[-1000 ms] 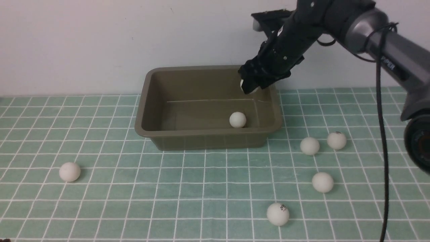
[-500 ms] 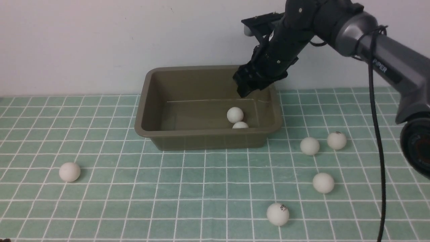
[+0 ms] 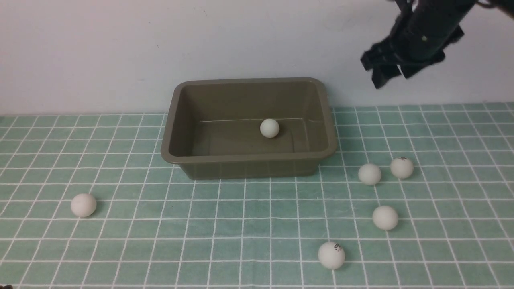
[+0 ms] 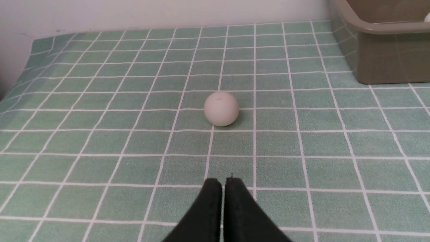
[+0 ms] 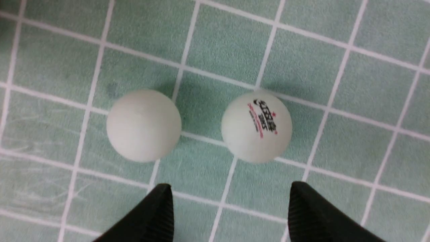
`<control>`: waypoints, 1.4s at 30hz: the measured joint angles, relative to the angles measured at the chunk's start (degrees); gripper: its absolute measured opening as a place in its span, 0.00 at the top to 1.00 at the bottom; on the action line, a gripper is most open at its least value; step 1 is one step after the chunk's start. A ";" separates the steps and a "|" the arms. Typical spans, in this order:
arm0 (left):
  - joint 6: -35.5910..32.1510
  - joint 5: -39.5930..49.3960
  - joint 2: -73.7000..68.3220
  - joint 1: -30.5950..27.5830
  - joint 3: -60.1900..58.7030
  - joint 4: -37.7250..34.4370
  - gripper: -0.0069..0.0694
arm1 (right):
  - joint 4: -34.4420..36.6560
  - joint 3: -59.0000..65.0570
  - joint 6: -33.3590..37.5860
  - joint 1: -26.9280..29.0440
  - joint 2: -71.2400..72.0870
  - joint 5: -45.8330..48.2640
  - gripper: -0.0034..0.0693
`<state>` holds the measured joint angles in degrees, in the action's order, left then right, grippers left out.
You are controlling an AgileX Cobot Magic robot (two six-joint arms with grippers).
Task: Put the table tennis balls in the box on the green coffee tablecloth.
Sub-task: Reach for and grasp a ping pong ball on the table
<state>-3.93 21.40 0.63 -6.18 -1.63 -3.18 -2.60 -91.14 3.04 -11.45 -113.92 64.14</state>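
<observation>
I see R gripper [image 3: 384, 74] up high, right of box [image 3: 249, 165], fingers spread, nothing btwn them. Its wrist cam looks down on plain ball [image 5: 143, 125] + logo ball [image 5: 257, 127], side by side, not touching. L gripper [image 4: 221, 198] pressed together, empty, w/ lone ball [image 4: 221, 108] ahead on green cloth [image 3: 241, 224]. In box: two balls, one hidden behind front wall. Five lie outside on cloth.
</observation>
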 joint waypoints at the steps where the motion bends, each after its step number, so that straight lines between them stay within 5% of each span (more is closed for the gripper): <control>1: 0.00 0.00 0.00 0.00 0.00 0.00 0.91 | 0.00 0.93 -0.05 0.00 0.00 -2.01 0.37; 30: 0.00 0.00 0.00 0.00 0.00 0.00 0.91 | -5.51 1.44 -2.18 0.31 -8.14 -9.39 0.37; 42: 0.00 0.00 0.00 0.00 0.00 0.00 0.91 | -5.57 0.29 -2.18 1.61 -9.26 -7.32 0.46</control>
<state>-3.93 21.40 0.63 -6.18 -1.63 -3.18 -8.17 -90.85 0.87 -9.84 -123.18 56.81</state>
